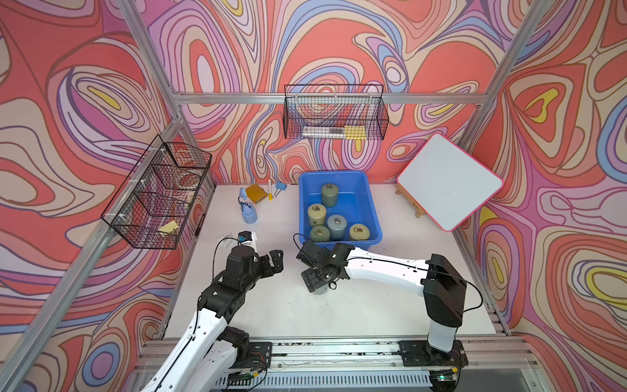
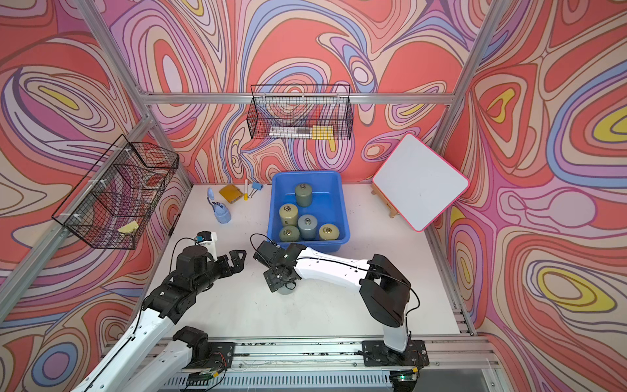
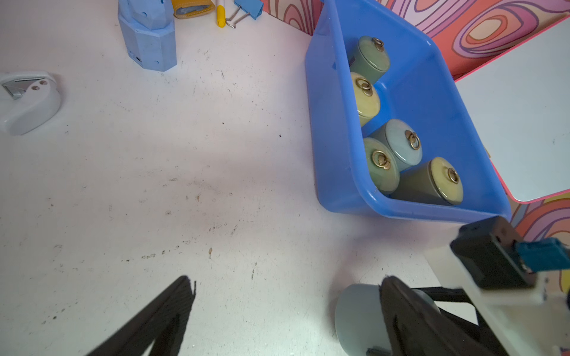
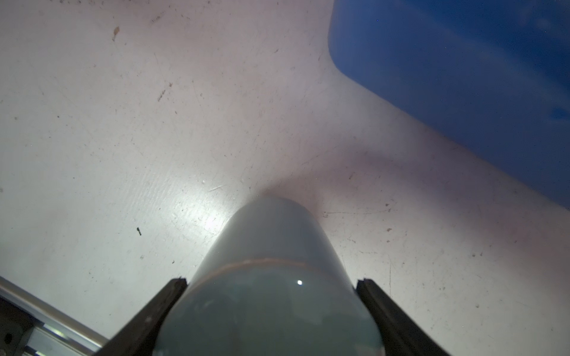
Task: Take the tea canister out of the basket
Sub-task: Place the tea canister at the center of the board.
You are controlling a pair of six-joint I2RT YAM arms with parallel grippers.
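Black left gripper (image 1: 276, 260), jaws spread wide above scuffed matte white tabletop (image 1: 271, 305). Behind it: faceted light-blue plastic block (image 1: 249, 215), rounded white plastic tool (image 3: 27, 101). Middle: right gripper (image 4: 271, 283) pinching sides of glossy grey-blue glazed cylindrical tea canister (image 4: 271, 246), upright, out on the tabletop just in front of smooth bright-blue plastic basket (image 1: 334, 180), rounded corners, rolled rim. Five ring-lidded canisters (image 1: 337, 226) inside. Open tabletop around held canister. Far right: tilted white board with pink edge (image 1: 449, 181).

No text can be read; the dark tag (image 1: 315, 223) on one tea canister (image 1: 317, 213) is too small
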